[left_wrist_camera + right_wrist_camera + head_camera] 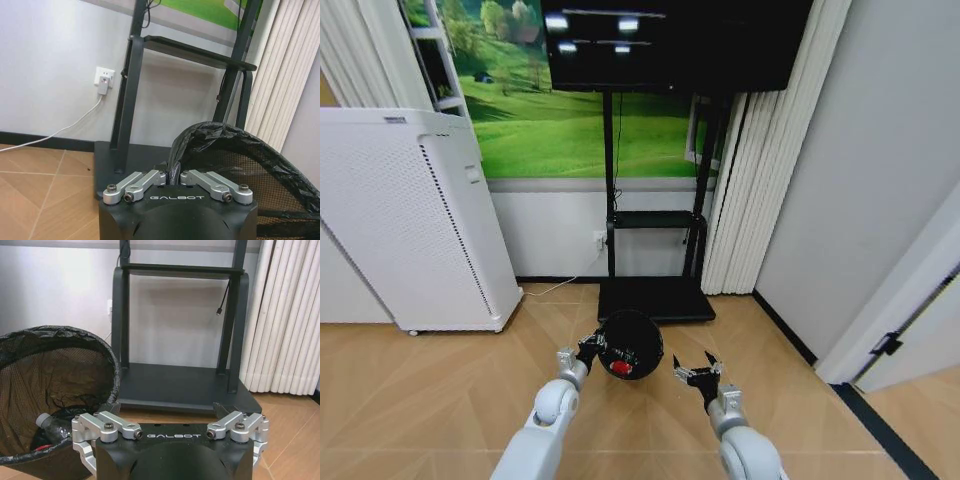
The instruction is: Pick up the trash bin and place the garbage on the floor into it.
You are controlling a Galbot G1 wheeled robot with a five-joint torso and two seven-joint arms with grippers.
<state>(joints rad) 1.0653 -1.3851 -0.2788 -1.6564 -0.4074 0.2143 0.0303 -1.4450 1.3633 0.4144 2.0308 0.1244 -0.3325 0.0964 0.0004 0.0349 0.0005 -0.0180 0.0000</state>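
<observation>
Black mesh trash bin [628, 343], lined with a black bag, is held above the parquet floor [440, 380] by the left pincer [590, 350], which is clamped on its rim. A bottle [52, 426] with a white cap lies inside. The right pincer [697, 372] is spread open just beside the bin, before the black TV stand [655, 298].

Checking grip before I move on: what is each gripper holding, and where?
Left gripper is clamped on the trash bin at its bag-lined rim. Right gripper is open, holding nothing.
</observation>
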